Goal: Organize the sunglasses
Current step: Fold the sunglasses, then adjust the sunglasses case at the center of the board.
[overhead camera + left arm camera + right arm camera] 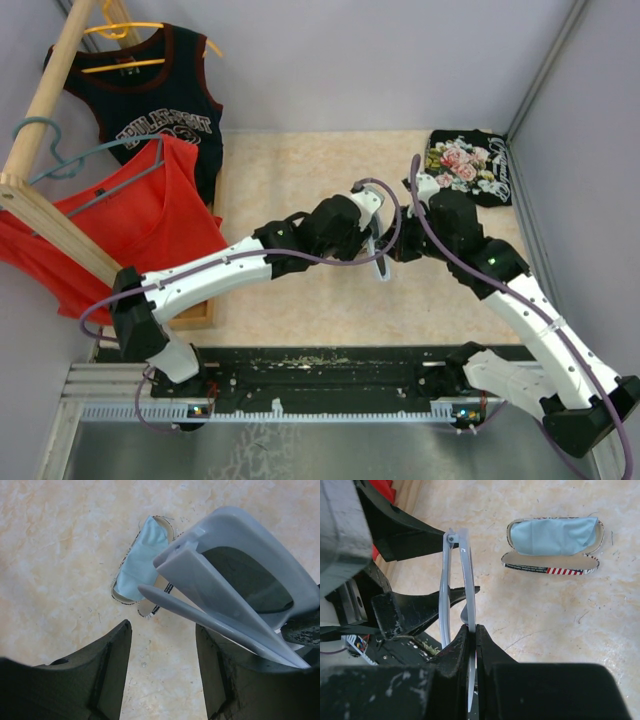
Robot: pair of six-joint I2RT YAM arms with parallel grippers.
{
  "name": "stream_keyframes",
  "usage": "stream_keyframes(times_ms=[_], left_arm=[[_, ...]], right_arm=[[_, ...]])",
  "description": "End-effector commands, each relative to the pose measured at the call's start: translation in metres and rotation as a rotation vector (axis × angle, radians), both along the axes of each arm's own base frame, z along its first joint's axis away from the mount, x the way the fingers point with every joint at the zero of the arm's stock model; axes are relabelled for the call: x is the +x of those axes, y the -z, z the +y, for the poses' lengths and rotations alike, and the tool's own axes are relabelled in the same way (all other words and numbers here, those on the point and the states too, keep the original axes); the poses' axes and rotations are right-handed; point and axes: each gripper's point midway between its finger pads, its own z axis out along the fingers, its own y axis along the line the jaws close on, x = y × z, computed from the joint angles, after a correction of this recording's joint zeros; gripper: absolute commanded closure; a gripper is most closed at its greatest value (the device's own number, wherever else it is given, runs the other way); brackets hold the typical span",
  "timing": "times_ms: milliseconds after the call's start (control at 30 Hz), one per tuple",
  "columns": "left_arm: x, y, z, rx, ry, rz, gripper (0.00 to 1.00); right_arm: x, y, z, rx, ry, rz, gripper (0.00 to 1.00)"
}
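Right gripper [474, 630]: fingers pressed together on the frame of the sunglasses [465, 570], which are held clear of the table [555, 630] with arms folded. Left gripper [162, 630]: fingers spread, the sunglasses at its 2 o'clock, their arms crossing its 3 o'clock finger; contact cannot be confirmed. Open flag-print case [550, 571] lies at 2 o'clock of the right pinch, with a light-blue cloth [552, 535] inside.

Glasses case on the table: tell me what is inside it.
A light-blue cloth fills one half of the open case; the other half shows bare pale lining. Anything beneath the cloth is hidden. The sunglasses are not inside; the right gripper holds them.
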Motion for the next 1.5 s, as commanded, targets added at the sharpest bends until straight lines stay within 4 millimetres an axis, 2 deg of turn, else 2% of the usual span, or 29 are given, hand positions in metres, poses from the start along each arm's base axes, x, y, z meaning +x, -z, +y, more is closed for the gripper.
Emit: stream_keyframes(times_ms=[0, 100, 167, 300, 400, 467, 600, 700, 967, 1067, 1233, 1467], left_arm=[[0.004, -0.004, -0.009, -0.015, 0.0, 0.006, 0.4], [0.003, -0.005, -0.01, -0.024, 0.003, 0.009, 0.4], [0.001, -0.012, -0.008, -0.043, 0.002, 0.005, 0.4], [-0.004, -0.028, 0.006, -0.091, -0.014, -0.013, 0.37], [-0.006, -0.027, 0.024, -0.142, -0.043, -0.004, 0.31], [-0.003, -0.02, 0.039, -0.172, -0.066, 0.02, 0.29], [0.008, -0.002, 0.062, -0.201, -0.129, 0.07, 0.28], [0.015, 0.009, 0.069, -0.24, -0.183, 0.093, 0.26], [0.027, 0.032, 0.065, -0.346, -0.292, 0.155, 0.22], [0.028, 0.04, 0.061, -0.367, -0.305, 0.184, 0.22], [0.021, 0.053, 0.061, -0.394, -0.296, 0.214, 0.22], [0.007, 0.078, 0.067, -0.343, -0.272, 0.266, 0.23]], right_arm=[[0.003, -0.019, 0.011, 0.074, -0.027, -0.047, 1.0], [0.005, -0.015, 0.009, 0.065, -0.013, -0.044, 1.0], [0.01, -0.008, -0.001, 0.031, 0.053, -0.038, 1.0], [0.025, 0.006, -0.043, -0.074, 0.281, -0.067, 1.0], [0.03, 0.021, -0.07, -0.161, 0.406, -0.076, 1.0], [0.032, 0.032, -0.08, -0.198, 0.442, -0.061, 1.0], [0.033, 0.049, -0.077, -0.178, 0.434, -0.021, 1.0], [0.033, 0.058, -0.075, -0.165, 0.431, -0.002, 1.0], [0.033, 0.075, -0.078, -0.157, 0.425, 0.028, 1.0], [0.039, 0.076, -0.083, -0.166, 0.431, 0.02, 1.0], [0.061, 0.068, -0.09, -0.205, 0.439, -0.025, 1.0], [0.089, 0.051, -0.083, -0.226, 0.407, -0.103, 1.0]])
